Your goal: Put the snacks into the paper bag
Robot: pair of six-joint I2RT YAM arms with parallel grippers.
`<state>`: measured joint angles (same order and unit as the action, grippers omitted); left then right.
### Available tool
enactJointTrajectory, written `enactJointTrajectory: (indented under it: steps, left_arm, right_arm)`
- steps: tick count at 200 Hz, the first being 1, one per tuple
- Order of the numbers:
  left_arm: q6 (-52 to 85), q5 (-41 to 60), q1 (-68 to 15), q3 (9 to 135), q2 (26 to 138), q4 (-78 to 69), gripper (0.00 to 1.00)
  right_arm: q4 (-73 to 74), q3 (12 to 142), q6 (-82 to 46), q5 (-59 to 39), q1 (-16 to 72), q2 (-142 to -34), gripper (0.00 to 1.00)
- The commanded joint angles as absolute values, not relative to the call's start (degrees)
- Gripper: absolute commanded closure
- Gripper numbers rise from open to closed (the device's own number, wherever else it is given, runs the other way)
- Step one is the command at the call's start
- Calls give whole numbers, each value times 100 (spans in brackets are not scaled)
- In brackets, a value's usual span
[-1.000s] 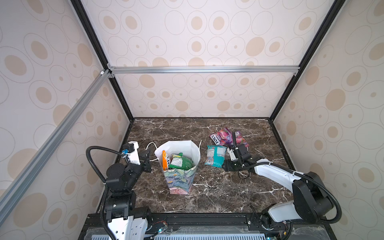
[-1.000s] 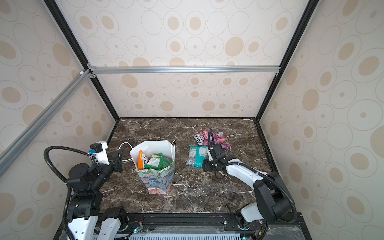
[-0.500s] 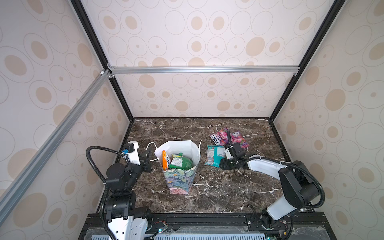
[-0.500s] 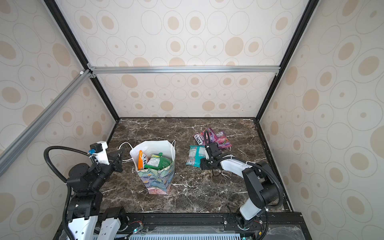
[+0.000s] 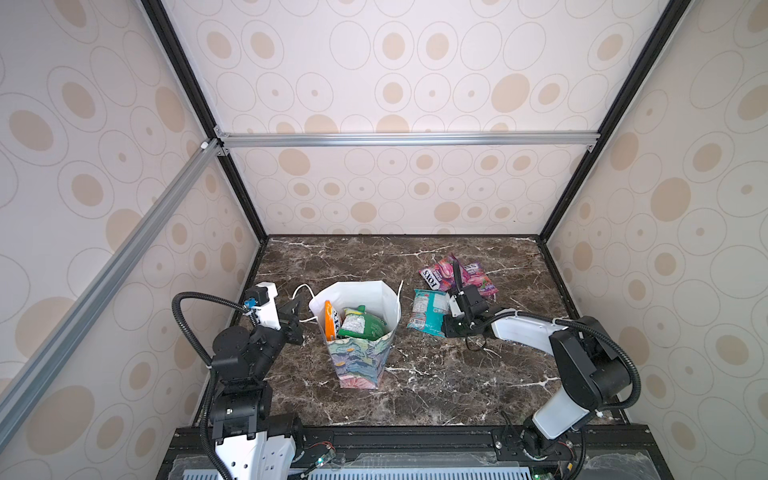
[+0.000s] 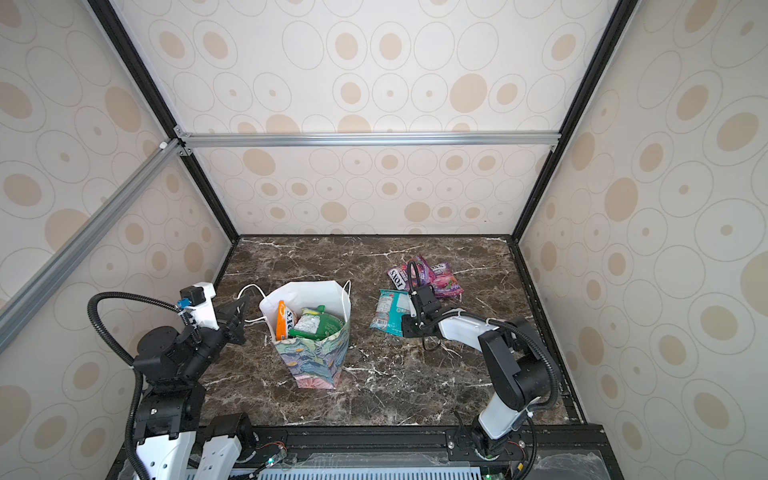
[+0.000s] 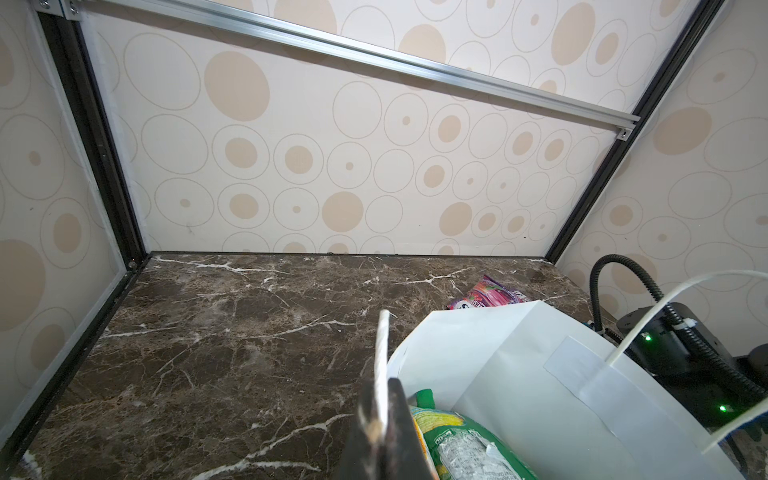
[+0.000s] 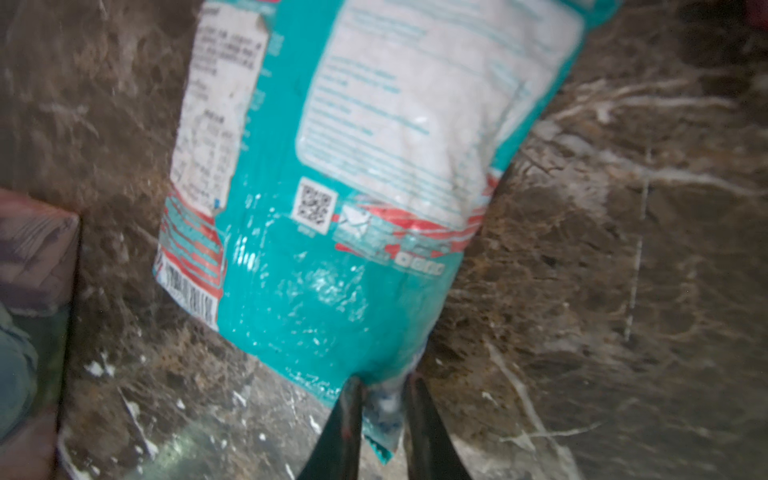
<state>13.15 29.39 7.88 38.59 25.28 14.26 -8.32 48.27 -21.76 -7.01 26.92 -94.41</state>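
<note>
The paper bag (image 5: pixel 360 359) (image 6: pixel 316 357) stands upright left of the table's middle. An orange snack (image 5: pixel 331 320) and a green snack (image 5: pixel 360 326) (image 7: pixel 457 440) stand inside it. My left gripper (image 5: pixel 297 312) (image 6: pixel 241 312) (image 7: pixel 380 419) is shut on the bag's white handle strip at its left rim. A teal snack packet (image 5: pixel 426 313) (image 6: pixel 388 311) (image 8: pixel 353 166) lies flat to the right of the bag. My right gripper (image 5: pixel 444 327) (image 6: pixel 403 326) (image 8: pixel 384 401) is shut on its near corner. Purple-pink snacks (image 5: pixel 440 275) (image 6: pixel 446 282) (image 7: pixel 486 296) lie behind it.
The dark marble table (image 5: pixel 415 395) is walled on three sides by patterned panels in a black frame (image 5: pixel 552 216). The bag's lower corner (image 8: pixel 37 249) shows at the edge of the right wrist view, close to the teal packet. The right arm (image 5: pixel 523 332) lies low across the table's right half.
My right gripper has gone from open to shut on the teal packet's corner after edging left toward it. The left gripper and the bag have not moved.
</note>
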Motion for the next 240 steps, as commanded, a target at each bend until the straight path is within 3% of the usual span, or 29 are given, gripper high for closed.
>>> enactJointTrajectory:
  steps: [1,10,126,129,142,151,183,240]
  left_arm:
    - [1187,2953,784,3874,2501,1398,100]
    - [1191,2949,782,3868,2504,1397,100]
    - [1178,2936,782,3875,2496,1397,100]
    - [1181,2930,782,3869,2496,1404,100]
    - [1182,2944,783,3870,2486,1397,100]
    - [1185,2952,782,3875,2487,1402,100]
    - [1185,2933,787,3871,2474,1398,100]
    - [1182,2927,782,3874,2490,1405,100]
  right_arm:
    - [-705,4792,-2385,-576,2667,-9548,91]
    - [-697,4796,-2400,-573,2670,-9540,100]
    - [-1248,4990,-2212,-481,2659,-8491,100]
    - [-1300,5021,-2201,-406,2663,-8516,96]
    - [-1324,5099,-2163,-255,2622,-8597,59]
    - [-1245,5141,-2177,-320,2547,-8654,48]
    - [-475,5136,-2523,-654,2138,-8873,40]
    - [999,5275,-3107,-1766,1626,-10011,39]
